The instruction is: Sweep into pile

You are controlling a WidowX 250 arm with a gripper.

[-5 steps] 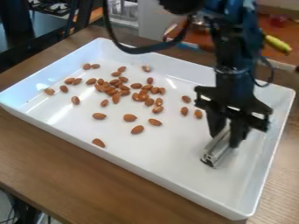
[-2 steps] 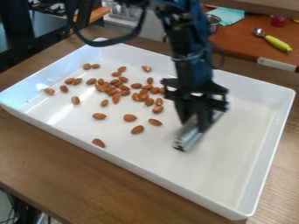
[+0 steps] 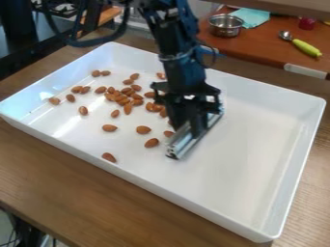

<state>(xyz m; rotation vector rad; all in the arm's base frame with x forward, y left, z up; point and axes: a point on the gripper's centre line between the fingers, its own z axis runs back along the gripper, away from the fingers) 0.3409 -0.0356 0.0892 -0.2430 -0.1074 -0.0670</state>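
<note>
The black two-finger hand [image 3: 191, 127] is closed on a long silver metal bar [image 3: 179, 146], low inside the white rectangular plastic tray [image 3: 258, 159] on the brown wooden worktop [image 3: 71, 178]. The bar slants just beside the nearest small brown oval almonds [image 3: 143, 130]; most almonds cluster farther left in the tray, with several lying apart.

no readable text, no legible labels, no brands, no numbers, no signs
</note>
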